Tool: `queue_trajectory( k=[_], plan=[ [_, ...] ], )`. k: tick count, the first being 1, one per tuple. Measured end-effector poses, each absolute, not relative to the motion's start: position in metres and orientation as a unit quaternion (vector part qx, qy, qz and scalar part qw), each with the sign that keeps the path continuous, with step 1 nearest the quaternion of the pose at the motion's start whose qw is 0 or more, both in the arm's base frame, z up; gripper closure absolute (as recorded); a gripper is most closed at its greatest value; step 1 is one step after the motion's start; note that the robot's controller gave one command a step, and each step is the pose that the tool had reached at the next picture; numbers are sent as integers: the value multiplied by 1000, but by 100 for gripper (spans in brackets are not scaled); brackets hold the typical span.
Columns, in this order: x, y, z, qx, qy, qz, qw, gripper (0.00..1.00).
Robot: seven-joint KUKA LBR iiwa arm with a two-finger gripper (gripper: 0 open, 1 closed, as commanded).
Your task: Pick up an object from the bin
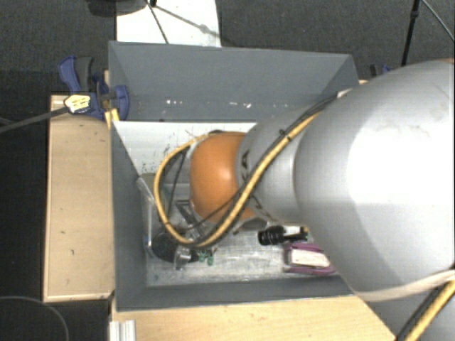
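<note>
- Currently claw (183,253) sits low on bin (234,84) floor, lower left of frame; open or closed: can't tell.
- Nearest: black cylinder (281,234), purple-white packet (309,260), both right of it.

My arm's shell (370,190) is smooth silver-grey with a soft sheen; my orange wrist cover (213,172) looks like glossy plastic; the bin (227,77) has matt grey metal walls, its floor scuffed and scratched pale; the black marker (281,234) is shiny plastic.
</note>
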State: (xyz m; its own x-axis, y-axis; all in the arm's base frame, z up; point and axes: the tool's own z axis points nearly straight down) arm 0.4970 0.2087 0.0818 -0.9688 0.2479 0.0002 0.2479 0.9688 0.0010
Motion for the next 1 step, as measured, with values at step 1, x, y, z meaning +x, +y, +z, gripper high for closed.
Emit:
queue_trajectory(
  k=[1],
  plan=[
    [521, 180, 214, -103, -995, -1, -4, 100]
  ],
)
